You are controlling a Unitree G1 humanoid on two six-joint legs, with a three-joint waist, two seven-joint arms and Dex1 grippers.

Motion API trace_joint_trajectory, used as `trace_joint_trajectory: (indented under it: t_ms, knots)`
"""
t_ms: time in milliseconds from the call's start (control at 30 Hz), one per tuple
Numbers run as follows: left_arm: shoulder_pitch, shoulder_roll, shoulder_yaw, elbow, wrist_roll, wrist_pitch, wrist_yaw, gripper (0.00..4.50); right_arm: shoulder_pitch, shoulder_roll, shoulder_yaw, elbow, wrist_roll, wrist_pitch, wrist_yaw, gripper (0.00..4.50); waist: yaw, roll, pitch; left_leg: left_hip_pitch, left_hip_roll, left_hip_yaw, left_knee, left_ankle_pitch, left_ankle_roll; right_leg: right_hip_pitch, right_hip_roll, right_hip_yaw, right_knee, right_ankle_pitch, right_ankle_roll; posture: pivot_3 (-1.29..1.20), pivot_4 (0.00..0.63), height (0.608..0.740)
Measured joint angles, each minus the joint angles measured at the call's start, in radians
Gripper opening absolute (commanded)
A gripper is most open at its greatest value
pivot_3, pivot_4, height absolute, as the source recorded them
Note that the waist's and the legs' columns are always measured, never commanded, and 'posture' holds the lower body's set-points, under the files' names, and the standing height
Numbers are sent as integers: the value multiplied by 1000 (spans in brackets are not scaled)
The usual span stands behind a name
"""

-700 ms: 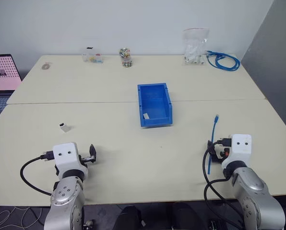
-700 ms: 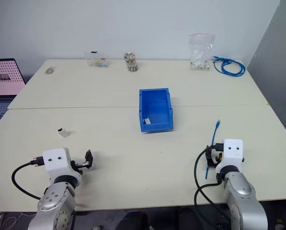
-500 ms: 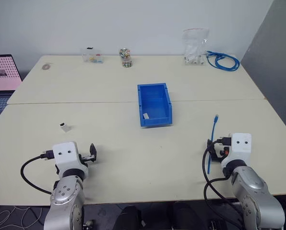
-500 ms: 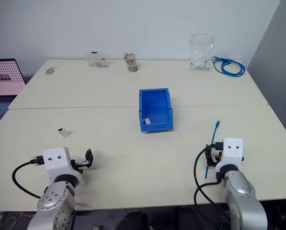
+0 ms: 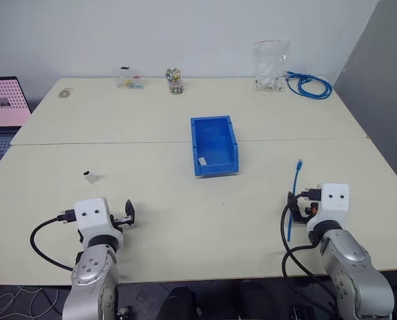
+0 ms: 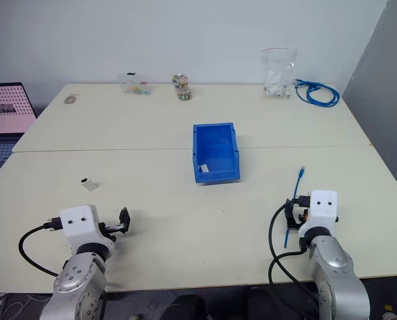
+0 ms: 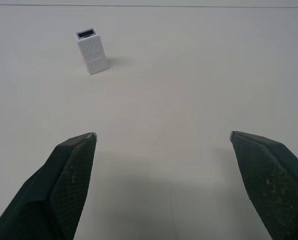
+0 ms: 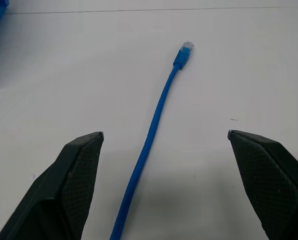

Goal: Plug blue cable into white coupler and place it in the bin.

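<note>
Both claws are spread and empty: your right claw [image 8: 164, 145] straddles the blue cable [image 8: 156, 125] on the surface, your left claw [image 7: 163, 145] faces the white coupler [image 7: 91, 50]. The cable looks light and floppy, so pinch just behind its clear plug.

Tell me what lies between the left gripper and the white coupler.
Nothing: in the left wrist view, bare table runs from the open left gripper to the white coupler, which stands upright ahead. The left eye view shows the same empty stretch.
</note>
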Motion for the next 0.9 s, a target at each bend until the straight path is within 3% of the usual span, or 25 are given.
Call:
trace_joint_trajectory:
  t_ms: [200, 300, 533, 733, 900]
  knots:
    - [-99, 41, -2, 45, -9, 13, -29, 4500, -51, 5, -1, 47, -7, 0, -25, 4238, 1, -1, 0, 1, 0, -1, 0, 2, 3, 0, 1, -2, 5, 1, -1, 0, 150, 740]
    - [-324, 171, -72, 143, -31, 0, -175, 4500, -154, 7, -4, 143, -13, -7, -48, 4238, 5, -2, 1, 1, -1, -1, 0, 9, 2, 0, 4, -5, 5, 6, -5, 0, 150, 740]
    - [-750, 300, -350, 316, -141, -11, -601, 4500, -338, -54, -28, 330, -35, -15, -56, 4238, -3, -1, 0, 1, -3, 5, -1, 12, -2, -1, 3, -1, 5, 9, -9, 0, 150, 740]
    - [-871, 300, -579, 495, -139, -123, -894, 4500, -444, -76, -62, 551, -29, -49, -44, 4238, -11, 0, 1, 0, -2, 8, -2, 11, -1, -4, 3, 1, 4, 8, -8, 0, 150, 740]
    - [-932, 252, -623, 648, -122, -199, -978, 4500, -527, -74, -82, 688, -5, -103, -32, 4238, -10, 0, 1, 0, -1, 6, -1, 10, 1, -3, 3, 1, 6, 8, -8, 0, 150, 740]
